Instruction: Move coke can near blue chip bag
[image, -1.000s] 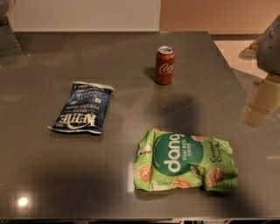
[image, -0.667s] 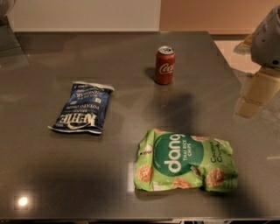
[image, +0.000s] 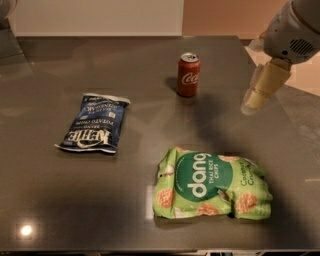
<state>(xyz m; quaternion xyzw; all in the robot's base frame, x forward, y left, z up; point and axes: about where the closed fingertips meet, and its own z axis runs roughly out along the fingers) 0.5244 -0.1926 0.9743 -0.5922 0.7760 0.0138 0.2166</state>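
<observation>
The coke can (image: 188, 75) stands upright on the dark grey table (image: 150, 135), toward the back middle. It is red with white script and a silver top. The blue chip bag (image: 94, 123) lies flat to the left and a little nearer, well apart from the can. My gripper (image: 262, 89) hangs above the table's right side, to the right of the can and clear of it, holding nothing. Its cream finger (image: 267, 85) points down and left from the white arm (image: 292, 30).
A large bright green "dang" chip bag (image: 212, 184) lies at the front right of the table. The table's right edge (image: 280, 100) runs just under the gripper, with floor beyond it.
My arm and gripper have moved left, in over the table's right edge toward the can. The can and both bags have not moved.
</observation>
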